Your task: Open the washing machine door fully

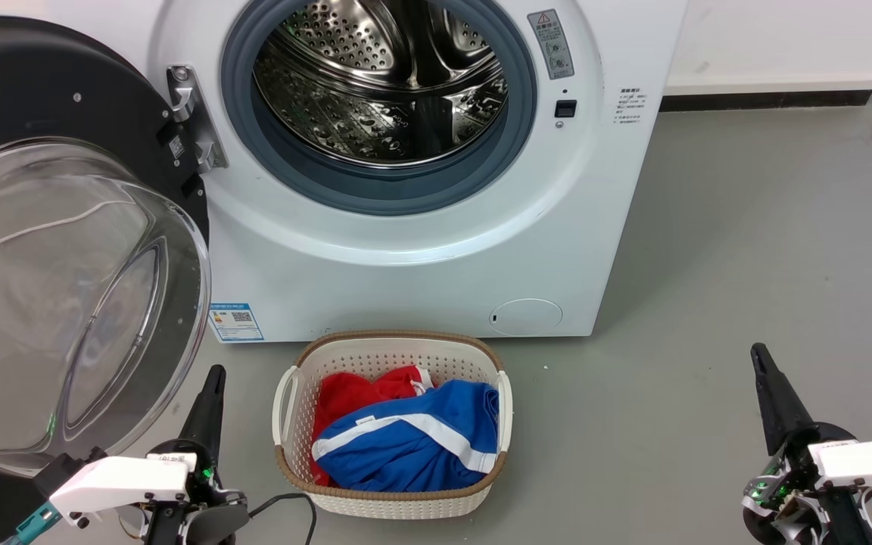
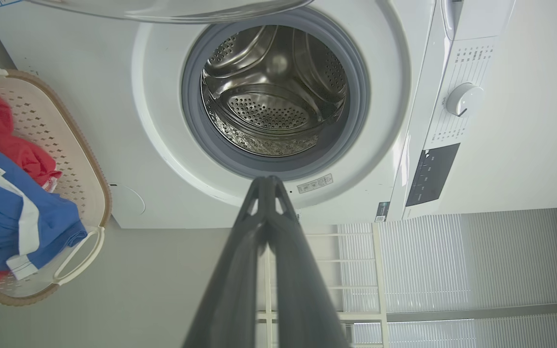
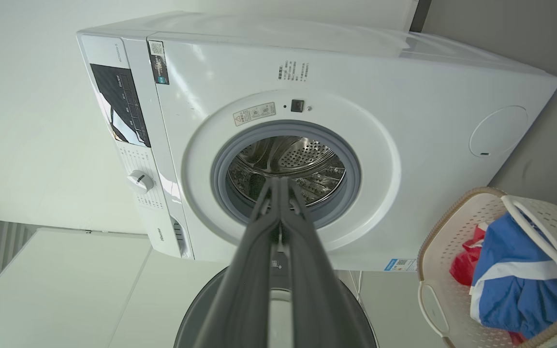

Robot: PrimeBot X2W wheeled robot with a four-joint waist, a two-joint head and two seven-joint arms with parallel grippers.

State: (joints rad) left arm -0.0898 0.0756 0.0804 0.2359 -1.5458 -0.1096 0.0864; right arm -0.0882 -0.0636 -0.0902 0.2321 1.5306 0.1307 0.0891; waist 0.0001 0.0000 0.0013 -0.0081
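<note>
The washing machine door (image 1: 57,250) stands swung wide open to the left on its hinge (image 1: 192,121), its clear glass bowl bulging toward me and its black disc behind it. In the right wrist view the door (image 3: 201,309) shows dark behind the fingers, and a sliver of its glass (image 2: 172,9) crosses the top of the left wrist view. The steel drum (image 1: 379,79) lies exposed inside the grey rubber ring. My left gripper (image 1: 213,378) is shut with nothing in it, low beside the glass bowl. My right gripper (image 1: 760,356) is shut, holding nothing, over the floor at the lower right.
A white laundry basket (image 1: 296,386) holding red and blue clothes stands on the floor in front of the machine, between my two arms. A small round white flap (image 1: 525,316) sits low on the machine's front. Grey floor stretches to the right of the machine.
</note>
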